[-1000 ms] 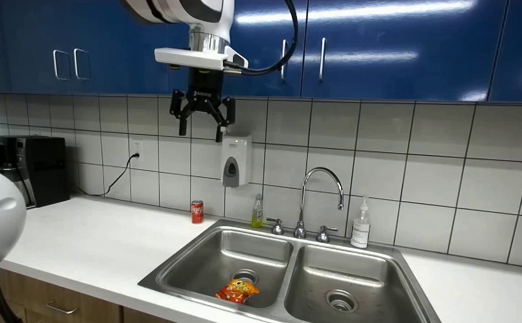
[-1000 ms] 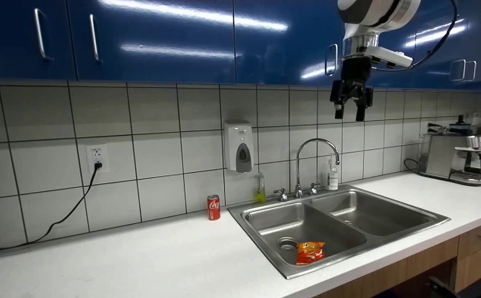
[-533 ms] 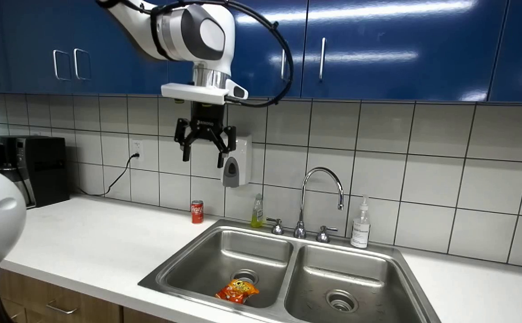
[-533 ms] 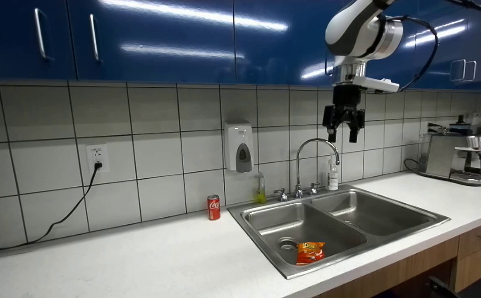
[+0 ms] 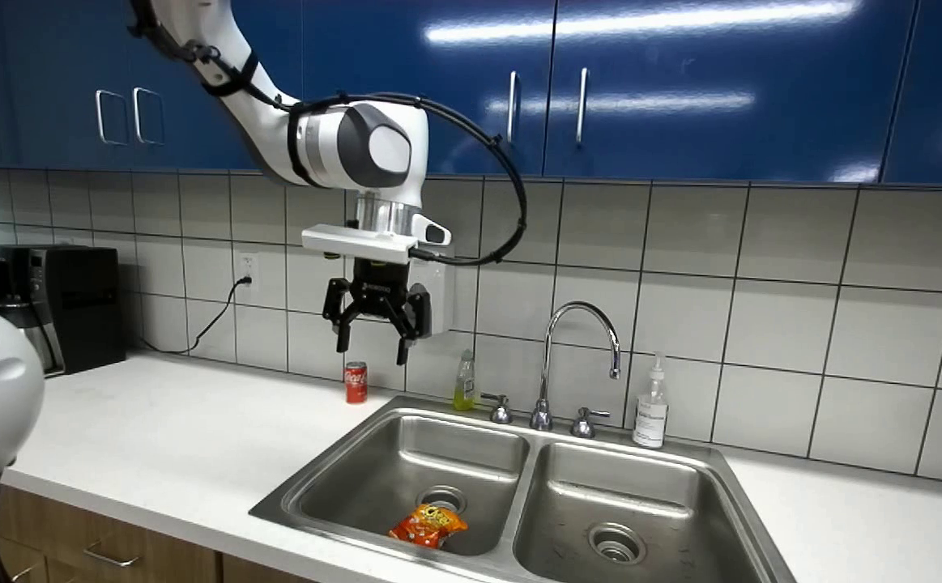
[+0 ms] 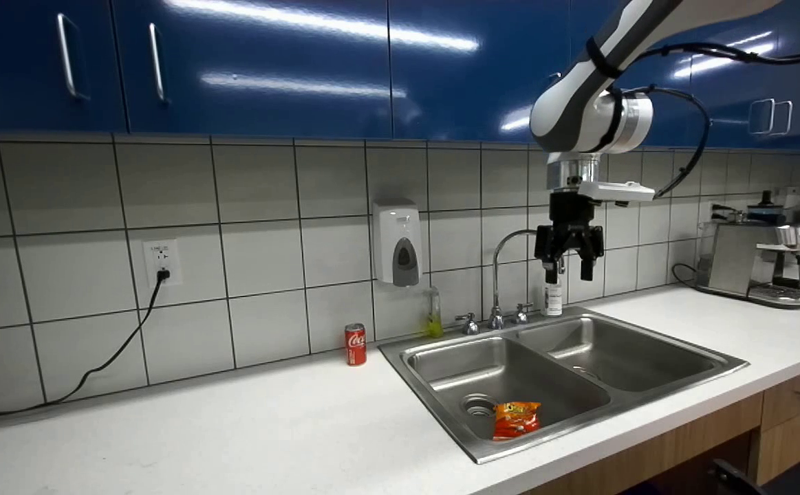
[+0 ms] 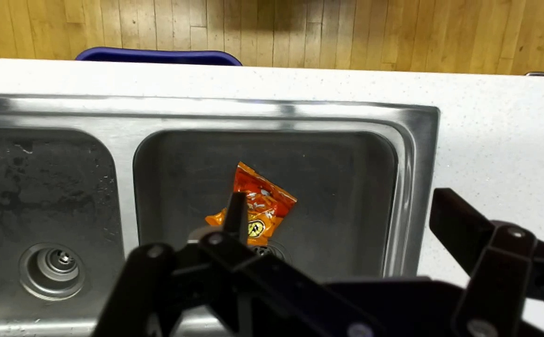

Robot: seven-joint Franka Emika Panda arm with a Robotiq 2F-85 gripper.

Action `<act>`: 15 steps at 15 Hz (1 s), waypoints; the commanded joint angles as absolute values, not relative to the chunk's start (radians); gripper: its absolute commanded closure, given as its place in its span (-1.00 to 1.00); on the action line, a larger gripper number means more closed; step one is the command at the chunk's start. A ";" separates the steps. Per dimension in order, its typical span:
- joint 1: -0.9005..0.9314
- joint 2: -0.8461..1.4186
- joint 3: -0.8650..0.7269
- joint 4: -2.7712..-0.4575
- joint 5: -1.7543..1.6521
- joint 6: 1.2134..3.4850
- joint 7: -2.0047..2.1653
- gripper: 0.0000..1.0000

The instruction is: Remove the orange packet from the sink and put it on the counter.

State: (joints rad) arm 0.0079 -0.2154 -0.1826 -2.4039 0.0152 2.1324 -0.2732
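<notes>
The orange packet (image 5: 428, 526) lies in a basin of the steel sink (image 5: 524, 486), beside the drain; it also shows in an exterior view (image 6: 516, 421) and in the wrist view (image 7: 272, 199). My gripper (image 5: 372, 350) is open and empty, fingers down, high above the sink; it also shows in an exterior view (image 6: 569, 276). In the wrist view the gripper (image 7: 342, 202) stands with its jaws wide apart; the left finger (image 7: 237, 210) covers part of the packet and the right finger overlaps the white counter (image 7: 501, 140).
The chrome faucet (image 6: 496, 275) rises behind the sink, near the gripper in the exterior views. A red can (image 5: 355, 382), a green soap bottle (image 5: 464, 382) and a pump bottle (image 5: 650, 409) stand along the wall. A soap dispenser (image 6: 397, 244) hangs on the tiles.
My arm and gripper have come down steadily from near the blue cabinets to lower above the sink. The gripper stays open. The packet and other objects have not moved.
</notes>
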 commanded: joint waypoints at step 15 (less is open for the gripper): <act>-0.047 0.194 -0.111 -2.388 0.058 2.519 -0.147 -1.00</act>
State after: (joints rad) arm -0.0288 0.1113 -0.1469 -2.4483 0.0378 2.4873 -0.1996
